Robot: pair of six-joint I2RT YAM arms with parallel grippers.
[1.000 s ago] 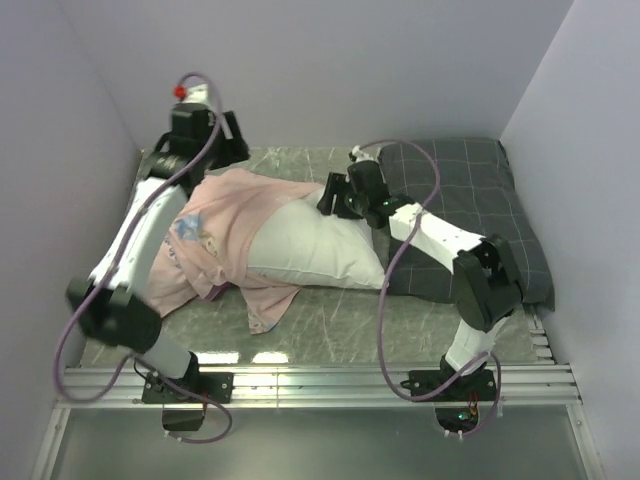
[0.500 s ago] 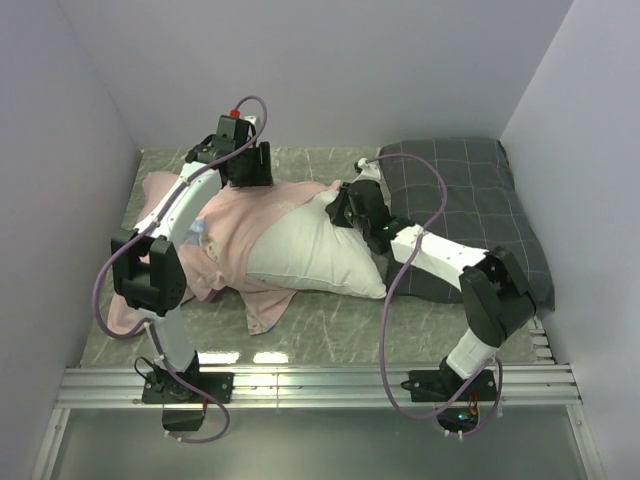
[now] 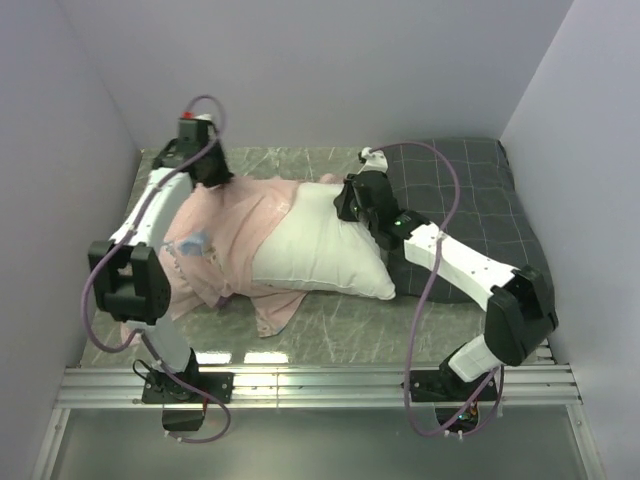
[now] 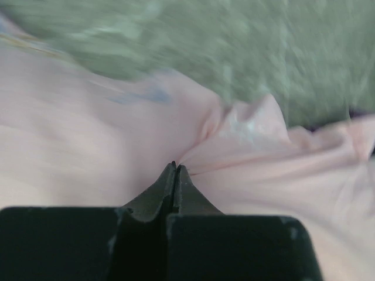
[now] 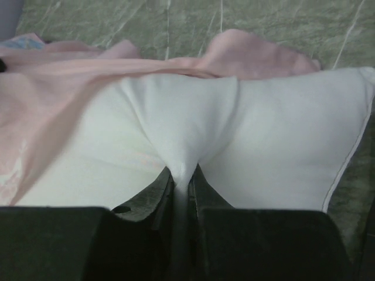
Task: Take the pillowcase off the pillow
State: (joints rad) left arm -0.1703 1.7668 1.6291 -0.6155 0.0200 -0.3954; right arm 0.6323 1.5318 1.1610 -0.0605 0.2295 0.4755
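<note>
Both claws are closed. The left claw [image 4: 176, 167] has its jaws pressed together on a fold of the thin pale pink fabric pillowcase [image 4: 252, 146], with the cloth puckering away from the tips. The right claw [image 5: 183, 174] is clamped on a ridge of the plump white rectangular pillow [image 5: 281, 134], white cover drawn up between its jaws.

From where I stand, the left grip is the worry. It looks like a thin bite of cloth, and a hard tug could let it slip out. The case is bunched round the pillow's left half, so it may drag the pillow along rather than slide off. Then the right claw's small pinch could pull free. The loose flap trailing at the near side could also catch under the pillow.

The pillowcase covers the pillow's left part, and the left claw holds it at its far edge, towards the back left of the green marbled tabletop [image 3: 330, 320]. The right claw sits on the bare far edge of the pillow, just right of the case's mouth. Further right lies a flat dark grey checked cushion [image 3: 470, 190], partly under the right arm.
</note>
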